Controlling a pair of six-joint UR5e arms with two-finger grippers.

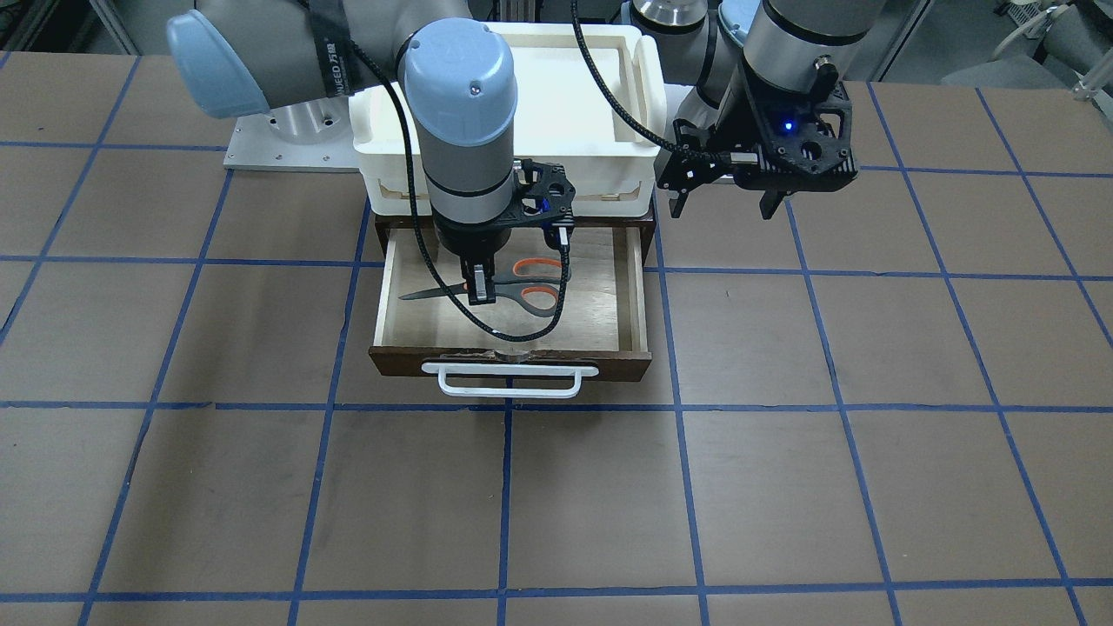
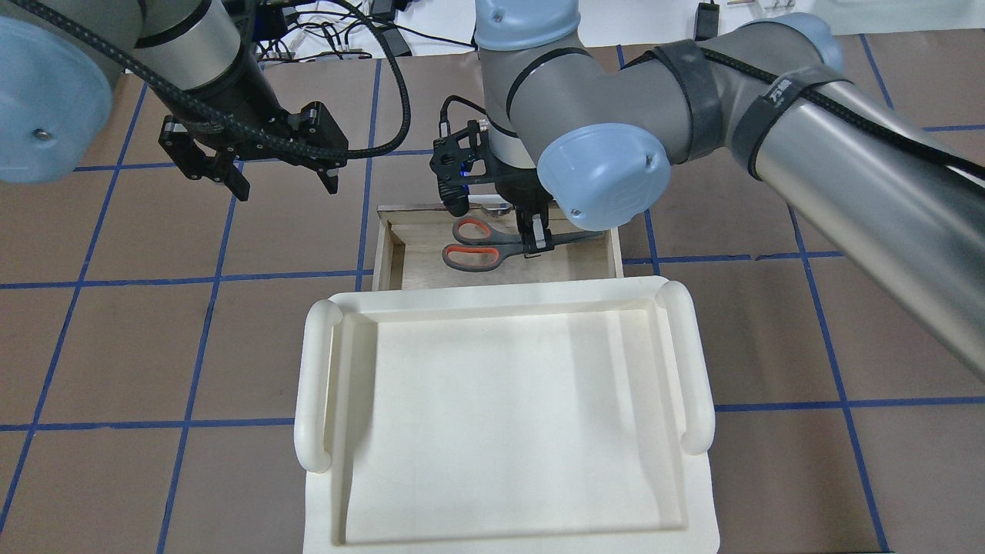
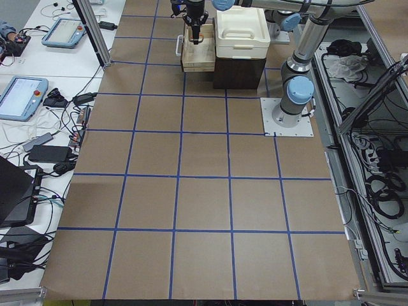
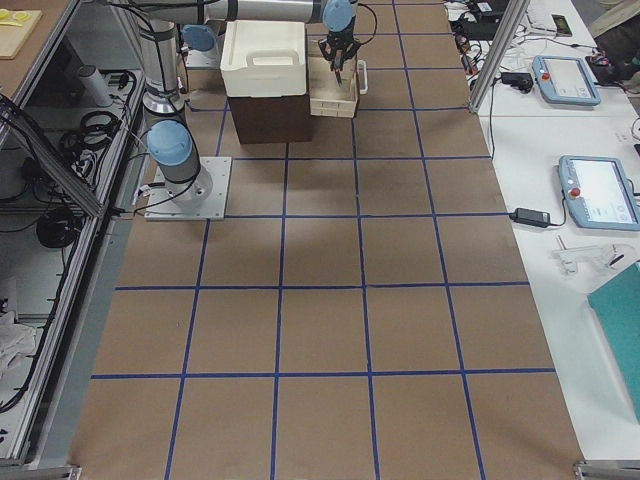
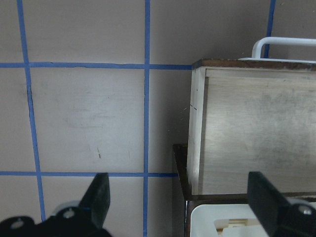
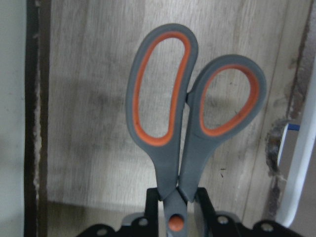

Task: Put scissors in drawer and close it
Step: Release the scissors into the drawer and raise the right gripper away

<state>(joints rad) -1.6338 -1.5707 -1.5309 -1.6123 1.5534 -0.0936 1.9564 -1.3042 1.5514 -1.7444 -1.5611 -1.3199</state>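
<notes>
Orange-handled scissors [image 6: 168,165] hang inside the drawer [image 1: 600,317], long axis along its width, your right pincer [image 1: 480,291] clamped at their pivot; left pincer [image 1: 723,207] apart, beside the drawer.

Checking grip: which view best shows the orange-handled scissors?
Right wrist-mounted: the small orange-and-grey-handled metal scissors fill it, pinched near the pivot by the right tool. Front-facing and overhead show them small, partly covered; side views barely; left wrist not.

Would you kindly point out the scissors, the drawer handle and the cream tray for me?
scissors [image 1: 430,293]: front-facing view, on the blade.
drawer handle [image 1: 539,369]: front-facing view, on its upper white bar.
tray [image 2: 314,385]: overhead view, on its rounded side grip.
</notes>
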